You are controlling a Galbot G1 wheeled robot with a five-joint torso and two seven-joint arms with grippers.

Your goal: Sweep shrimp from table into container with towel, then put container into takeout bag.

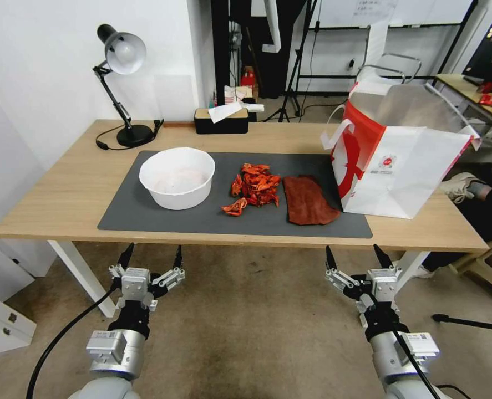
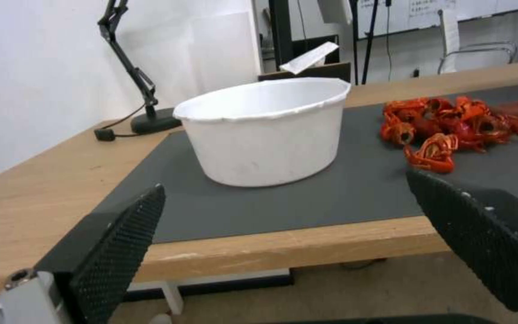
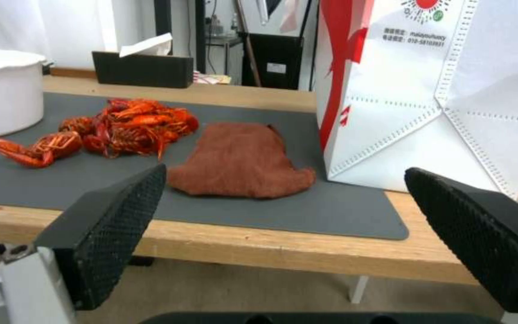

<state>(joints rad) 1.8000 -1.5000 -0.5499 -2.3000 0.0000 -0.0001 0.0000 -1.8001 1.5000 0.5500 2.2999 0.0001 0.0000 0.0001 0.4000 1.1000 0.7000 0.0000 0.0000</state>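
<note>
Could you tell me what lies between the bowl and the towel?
The shrimp pile lies on the grey mat between the bowl and the towel, as the head view shows.

On your long light-wood table [image 1: 62, 194], the round white deep bowl [image 1: 177, 177] stands upright. Just beside it lies the pile of red-orange shrimp shells [image 1: 253, 187], then the flat rust-red towel [image 1: 308, 200], close to the upright white-and-red paper takeout bag [image 1: 401, 160].

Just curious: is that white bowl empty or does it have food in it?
Empty: the container shows a bare white inside; the shrimp lie beside it.
</note>
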